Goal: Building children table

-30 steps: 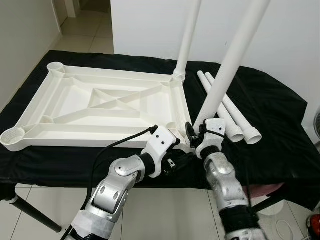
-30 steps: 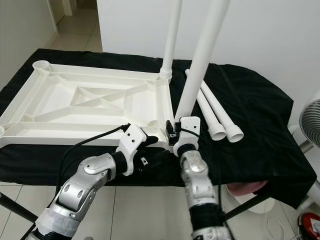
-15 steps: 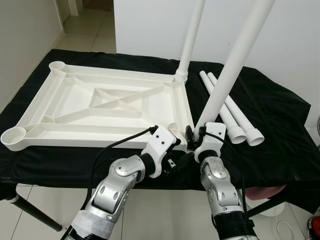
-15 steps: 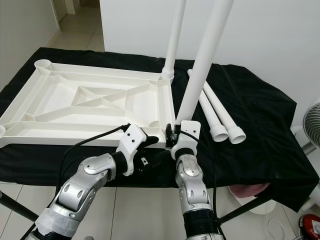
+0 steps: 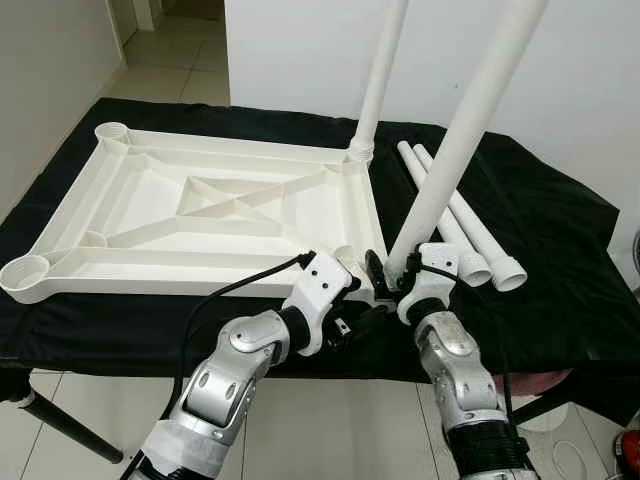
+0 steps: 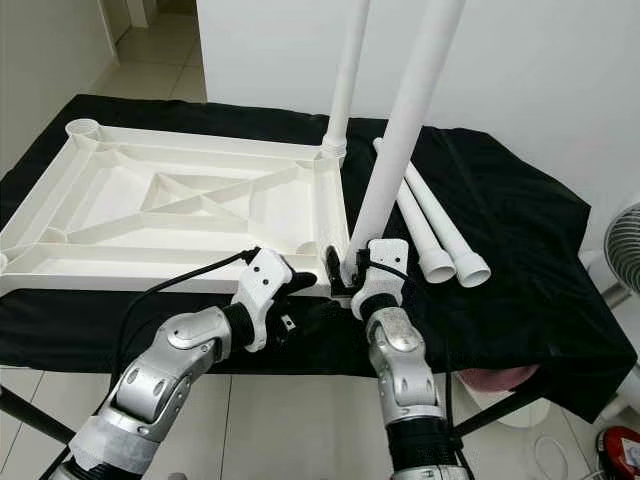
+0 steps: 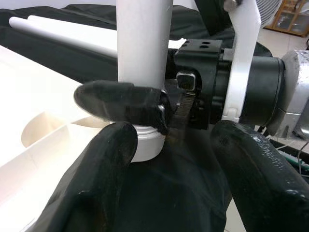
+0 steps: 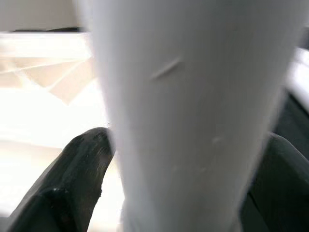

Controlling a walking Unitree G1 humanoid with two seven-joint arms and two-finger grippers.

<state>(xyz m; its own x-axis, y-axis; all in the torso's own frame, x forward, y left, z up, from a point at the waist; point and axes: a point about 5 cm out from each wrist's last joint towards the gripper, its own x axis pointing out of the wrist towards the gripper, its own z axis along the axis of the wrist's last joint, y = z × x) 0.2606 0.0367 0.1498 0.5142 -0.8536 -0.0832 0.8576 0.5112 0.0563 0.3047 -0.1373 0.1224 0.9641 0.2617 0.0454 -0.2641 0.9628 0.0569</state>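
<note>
The white table top (image 5: 215,215) is laid upside down on the black cloth (image 5: 540,250) so that its corner sockets face up, one far-corner leg (image 5: 378,80) is already stood in place, and two spare legs (image 5: 455,215) are kept just beside it. A second leg (image 5: 455,150) is clamped near its foot by the right gripper (image 5: 392,275), tilted over the near right corner, presumably for seating there. The left gripper (image 7: 169,159) is held spread just beside that foot, gripping nothing, seemingly as a guide

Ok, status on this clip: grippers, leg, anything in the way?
Right gripper shut on tilted leg at near corner socket. Left gripper open beside it. Two spare legs lie clear.
</note>
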